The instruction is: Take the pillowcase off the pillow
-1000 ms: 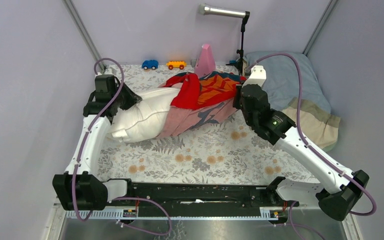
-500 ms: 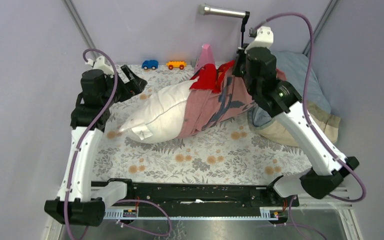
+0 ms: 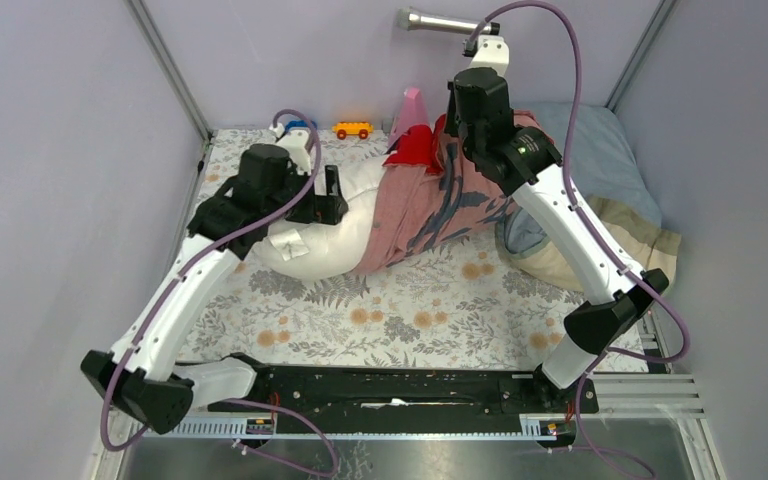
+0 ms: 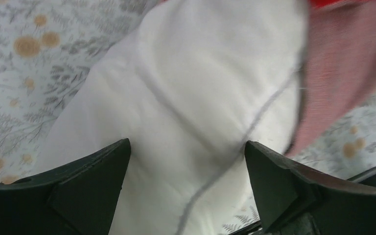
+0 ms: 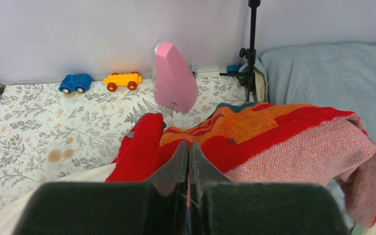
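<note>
From above, the plump white fabric pillow (image 3: 325, 235) is seen lying left-to-right on the floral table (image 3: 410, 310), its right half inside the red-orange printed cloth pillowcase (image 3: 440, 200). The left claw (image 3: 332, 195) is nearer its bare end.

In the left wrist view, the left claw (image 4: 186, 147) is spread open, the pillow (image 4: 186, 88) directly beneath.

In the right wrist view, the right claw (image 5: 188, 147) is pinched shut on a red pillowcase (image 5: 284, 127) fold.

Overhead camera looks down; wrist cameras sit close, sharing the pillowcase (image 3: 430, 205).

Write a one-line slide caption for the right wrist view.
Right gripper pinches the red-orange pillowcase; blue toy car and yellow toy car beyond.
</note>
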Controlling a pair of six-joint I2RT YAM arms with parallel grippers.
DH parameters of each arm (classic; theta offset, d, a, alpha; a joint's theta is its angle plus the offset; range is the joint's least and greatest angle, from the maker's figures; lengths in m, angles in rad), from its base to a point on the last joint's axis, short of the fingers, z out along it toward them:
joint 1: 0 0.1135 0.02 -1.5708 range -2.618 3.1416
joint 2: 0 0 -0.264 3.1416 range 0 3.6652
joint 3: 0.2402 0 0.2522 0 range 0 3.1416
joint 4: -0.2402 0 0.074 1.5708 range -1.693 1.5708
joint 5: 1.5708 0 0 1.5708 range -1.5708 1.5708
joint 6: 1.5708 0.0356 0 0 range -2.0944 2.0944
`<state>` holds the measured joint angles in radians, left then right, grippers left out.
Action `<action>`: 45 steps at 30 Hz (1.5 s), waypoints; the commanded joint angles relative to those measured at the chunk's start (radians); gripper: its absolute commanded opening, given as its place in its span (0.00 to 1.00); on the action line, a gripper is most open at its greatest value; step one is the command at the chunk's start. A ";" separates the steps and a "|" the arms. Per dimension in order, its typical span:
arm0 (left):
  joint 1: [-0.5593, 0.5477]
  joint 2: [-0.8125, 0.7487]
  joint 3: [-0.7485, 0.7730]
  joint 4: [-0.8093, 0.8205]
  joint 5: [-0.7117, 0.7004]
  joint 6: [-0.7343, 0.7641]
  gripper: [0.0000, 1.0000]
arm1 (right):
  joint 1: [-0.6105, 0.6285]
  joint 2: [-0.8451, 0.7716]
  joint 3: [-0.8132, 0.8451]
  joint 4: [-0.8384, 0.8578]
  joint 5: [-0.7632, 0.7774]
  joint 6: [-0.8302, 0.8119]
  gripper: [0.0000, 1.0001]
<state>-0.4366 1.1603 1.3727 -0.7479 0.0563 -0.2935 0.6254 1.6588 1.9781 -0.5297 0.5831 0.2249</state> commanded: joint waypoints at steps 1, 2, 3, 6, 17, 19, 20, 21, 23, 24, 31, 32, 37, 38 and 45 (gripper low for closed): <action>-0.004 0.060 -0.008 -0.033 -0.148 0.076 0.99 | -0.008 -0.013 0.037 0.042 -0.031 0.008 0.00; -0.004 0.090 0.003 -0.052 -0.191 0.072 0.99 | -0.011 -0.017 0.027 0.040 -0.035 0.007 0.00; -0.004 0.117 0.015 -0.069 -0.220 0.066 0.98 | -0.014 -0.023 0.015 0.038 -0.040 0.003 0.02; -0.003 0.167 0.042 -0.087 -0.226 0.055 0.75 | -0.022 -0.057 -0.039 0.038 -0.059 -0.016 0.51; 0.124 0.229 0.071 -0.042 -0.046 -0.022 0.11 | 0.041 -0.308 -0.366 0.038 -0.342 0.011 0.85; 0.163 0.247 0.079 -0.033 0.040 -0.038 0.10 | 0.109 -0.353 -0.428 0.046 -0.319 0.002 0.90; 0.184 0.263 0.088 -0.030 0.074 -0.050 0.07 | 0.150 -0.367 -0.448 0.037 -0.310 0.002 0.93; 0.208 0.279 0.094 -0.029 0.108 -0.067 0.05 | 0.176 -0.381 -0.470 0.030 -0.304 0.006 0.94; 0.252 0.311 0.101 -0.022 0.184 -0.090 0.01 | 0.206 -0.409 -0.531 0.042 -0.316 0.026 0.98; 0.271 0.324 0.098 -0.011 0.217 -0.101 0.01 | 0.210 -0.420 -0.570 0.063 -0.329 0.041 0.99; 0.331 0.341 0.051 0.066 0.297 -0.137 0.02 | 0.210 -0.387 -0.768 0.298 -0.358 0.153 0.99; 0.332 0.339 0.052 0.064 0.288 -0.134 0.03 | 0.211 -0.367 -0.769 0.323 -0.380 0.166 0.99; 0.332 0.321 0.033 0.070 0.273 -0.118 0.03 | 0.211 -0.246 -0.725 0.398 -0.494 0.220 0.98; 0.332 0.316 0.026 0.075 0.274 -0.113 0.03 | 0.211 -0.224 -0.715 0.405 -0.497 0.226 0.95; 0.332 0.270 0.016 0.085 0.208 -0.103 0.03 | 0.209 -0.160 -0.692 0.355 -0.307 0.261 0.31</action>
<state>-0.1165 1.4586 1.4124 -0.6373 0.3614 -0.4259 0.8368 1.5188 1.2545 -0.1909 0.1482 0.4419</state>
